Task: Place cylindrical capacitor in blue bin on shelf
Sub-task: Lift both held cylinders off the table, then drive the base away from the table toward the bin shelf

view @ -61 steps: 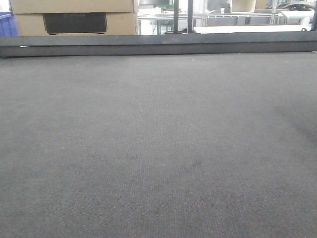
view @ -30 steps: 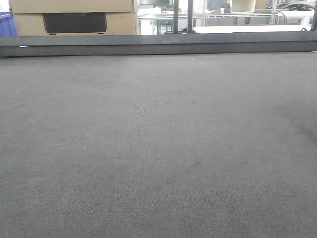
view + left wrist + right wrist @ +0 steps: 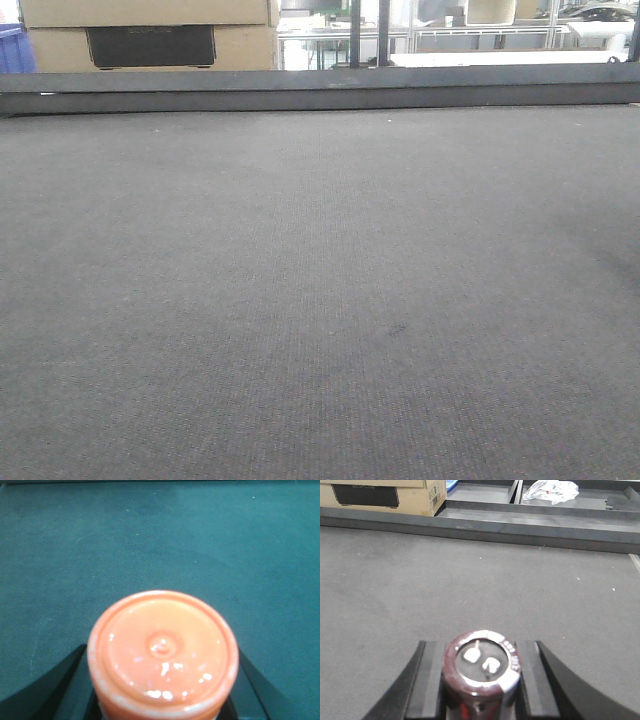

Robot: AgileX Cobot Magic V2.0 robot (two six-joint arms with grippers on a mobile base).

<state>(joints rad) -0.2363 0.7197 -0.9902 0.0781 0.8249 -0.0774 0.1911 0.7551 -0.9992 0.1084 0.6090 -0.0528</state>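
In the right wrist view, the cylindrical capacitor [image 3: 482, 667] is a dark maroon can with a silvery rim and two metal terminals on its end face. My right gripper [image 3: 481, 685] is shut on it, with a black finger [image 3: 427, 680] pressed against each side, above the grey mat. My left gripper [image 3: 162, 685] is shut on an orange round-ended cylinder [image 3: 162, 650] that fills the space between its black fingers [image 3: 72, 680]. A sliver of a blue bin [image 3: 10, 48] shows at the far left behind the table. The shelf is out of view. Neither gripper appears in the front view.
A grey mat [image 3: 320, 300] covers the table, ending at a dark raised rail [image 3: 320, 90] at the back. Behind it stand a cardboard box [image 3: 150, 35] with a black label and a crumpled white plastic bag [image 3: 552, 490].
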